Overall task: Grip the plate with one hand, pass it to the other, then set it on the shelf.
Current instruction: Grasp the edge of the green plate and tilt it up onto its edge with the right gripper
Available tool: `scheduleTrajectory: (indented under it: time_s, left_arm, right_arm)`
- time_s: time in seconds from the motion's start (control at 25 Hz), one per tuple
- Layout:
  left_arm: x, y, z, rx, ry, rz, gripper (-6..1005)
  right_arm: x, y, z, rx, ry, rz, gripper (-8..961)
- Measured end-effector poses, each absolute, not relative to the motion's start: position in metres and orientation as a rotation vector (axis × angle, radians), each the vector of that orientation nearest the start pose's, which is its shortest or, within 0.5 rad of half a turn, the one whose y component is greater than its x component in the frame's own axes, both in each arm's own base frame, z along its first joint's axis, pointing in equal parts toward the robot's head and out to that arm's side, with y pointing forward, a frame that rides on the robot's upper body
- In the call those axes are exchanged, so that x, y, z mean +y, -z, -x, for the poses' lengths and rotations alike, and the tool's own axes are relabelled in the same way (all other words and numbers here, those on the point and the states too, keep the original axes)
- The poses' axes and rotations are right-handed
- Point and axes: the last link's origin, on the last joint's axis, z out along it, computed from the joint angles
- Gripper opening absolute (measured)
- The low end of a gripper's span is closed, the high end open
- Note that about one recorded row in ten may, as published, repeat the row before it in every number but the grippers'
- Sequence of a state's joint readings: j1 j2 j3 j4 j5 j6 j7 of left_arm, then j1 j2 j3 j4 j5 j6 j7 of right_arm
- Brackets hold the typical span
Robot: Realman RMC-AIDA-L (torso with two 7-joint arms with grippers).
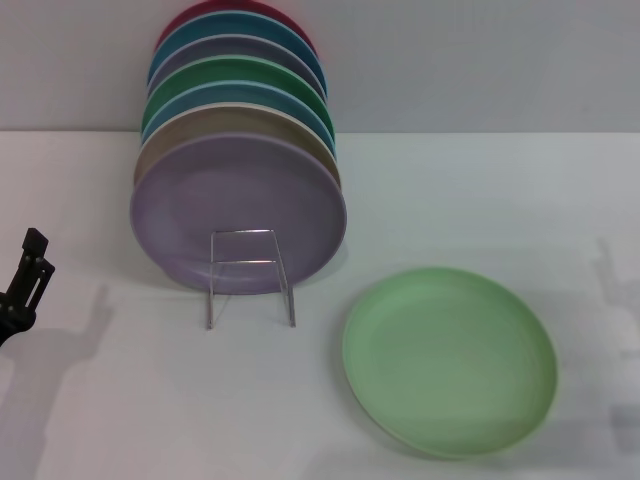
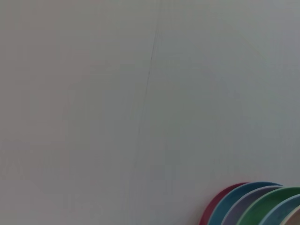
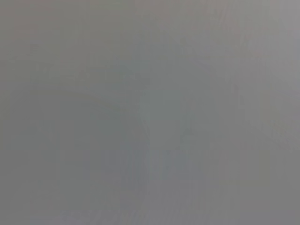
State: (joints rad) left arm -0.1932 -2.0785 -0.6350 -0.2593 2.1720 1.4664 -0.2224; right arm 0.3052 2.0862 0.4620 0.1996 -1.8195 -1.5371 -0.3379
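White table (image 1: 90, 420), plate (image 1: 450, 362) flat and ungripped, left gripper (image 1: 25, 285) far off, claw state unclear: thin rim, likely slip.

The pale green plate (image 1: 450, 362) has a matt, smooth face, like plastic. The shelf (image 1: 250, 276) is thin, shiny metal wire. The lilac plate (image 1: 238, 212) leaning in it looks equally matt. The table (image 1: 120, 400) is smooth, dull white. The left gripper (image 1: 25, 285) is matt black.

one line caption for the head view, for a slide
Mint-green plate lies flat right of the plate-filled wire rack; left gripper at the table's left edge.
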Motion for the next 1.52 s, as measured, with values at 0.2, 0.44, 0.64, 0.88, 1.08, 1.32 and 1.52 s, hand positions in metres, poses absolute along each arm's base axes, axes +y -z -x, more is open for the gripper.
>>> scheduleTrajectory:
  time_s: [0.2,0.44,0.64,0.88,1.08,1.32,1.52]
  left_arm:
    - [0.245,0.014,0.336,-0.569,0.915,1.496,833]
    - [0.246,0.015,0.337,-0.573,0.909,1.5,832]
    - [0.246,0.015,0.337,-0.574,0.907,1.503,832]
    - [0.247,0.016,0.338,-0.583,0.896,1.503,833]
    - [0.249,0.016,0.338,-0.588,0.896,1.505,833]
    - [0.253,0.016,0.335,-0.58,0.904,1.508,832]
    - [0.256,0.016,0.333,-0.575,0.91,1.511,832]
  right_arm:
    - [0.271,-0.006,-0.329,0.079,-0.454,1.393,666]
    - [0.276,0.003,-0.321,0.073,-0.432,1.406,666]
    - [0.289,0.015,-0.312,0.151,-0.424,1.419,666]
    - [0.311,0.033,-0.293,0.248,-0.357,1.456,666]
    - [0.324,0.049,-0.271,0.338,-0.393,1.532,666]
    - [0.336,0.055,-0.253,0.464,-0.362,1.609,666]
    - [0.341,0.048,-0.245,0.586,-0.362,1.691,666]
